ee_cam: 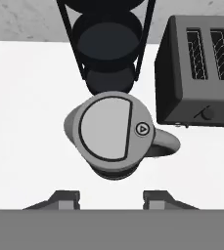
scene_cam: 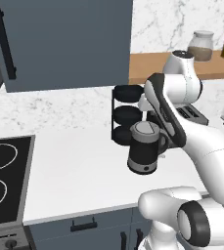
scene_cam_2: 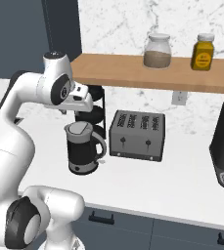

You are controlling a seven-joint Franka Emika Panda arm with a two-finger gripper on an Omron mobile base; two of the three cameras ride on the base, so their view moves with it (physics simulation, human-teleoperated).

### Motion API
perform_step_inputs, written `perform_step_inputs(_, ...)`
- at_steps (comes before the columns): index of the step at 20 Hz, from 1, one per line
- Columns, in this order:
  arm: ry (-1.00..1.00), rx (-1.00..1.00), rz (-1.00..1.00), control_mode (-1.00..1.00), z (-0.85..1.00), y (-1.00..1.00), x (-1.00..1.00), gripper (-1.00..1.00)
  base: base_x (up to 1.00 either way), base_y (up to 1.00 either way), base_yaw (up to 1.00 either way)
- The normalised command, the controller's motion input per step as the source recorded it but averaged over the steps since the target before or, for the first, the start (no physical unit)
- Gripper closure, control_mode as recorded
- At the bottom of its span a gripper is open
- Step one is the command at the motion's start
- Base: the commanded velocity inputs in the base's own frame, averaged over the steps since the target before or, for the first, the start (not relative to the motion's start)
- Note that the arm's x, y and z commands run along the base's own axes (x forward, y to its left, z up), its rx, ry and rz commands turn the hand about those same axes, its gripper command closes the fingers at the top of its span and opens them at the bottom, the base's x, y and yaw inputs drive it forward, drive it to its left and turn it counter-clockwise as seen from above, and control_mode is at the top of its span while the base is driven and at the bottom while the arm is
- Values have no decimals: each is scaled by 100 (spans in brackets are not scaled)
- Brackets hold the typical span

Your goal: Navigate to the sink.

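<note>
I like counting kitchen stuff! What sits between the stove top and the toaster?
In the left base view, bare white counter, then the electric kettle before the toaster.

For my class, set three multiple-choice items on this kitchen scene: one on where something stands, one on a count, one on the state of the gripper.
1. Where does the kettle stand?
A. On the cooktop
B. On the counter, left of the toaster
C. On the wooden shelf

2. How many jars stand on the wooden shelf in the right base view?
A. Two
B. Four
C. None

3. What is the state of the gripper?
A. Shut on the kettle's handle
B. Shut on a jar
C. Open, holding nothing

Answers:
1 B: the kettle sits on the white counter, with the toaster to its right and the black tiered rack behind it.
2 A: a clear jar and a yellow jar stand there.
3 C: in the hand view the fingertips stand apart above the kettle, with nothing between them.
</note>
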Motion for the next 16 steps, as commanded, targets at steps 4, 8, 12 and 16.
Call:
perform_step_inputs(4,0,0,0,-100,0,0,-33,-100,0,0,0)
perform_step_inputs(8,-2,0,-2,-100,0,-5,-96,-100,0,0,0)
perform_step_inputs(12,-2,0,-2,-100,0,-3,-100,-100,0,0,0)
perform_step_inputs(16,-1,0,0,-100,0,0,-100,-100,0,0,0)
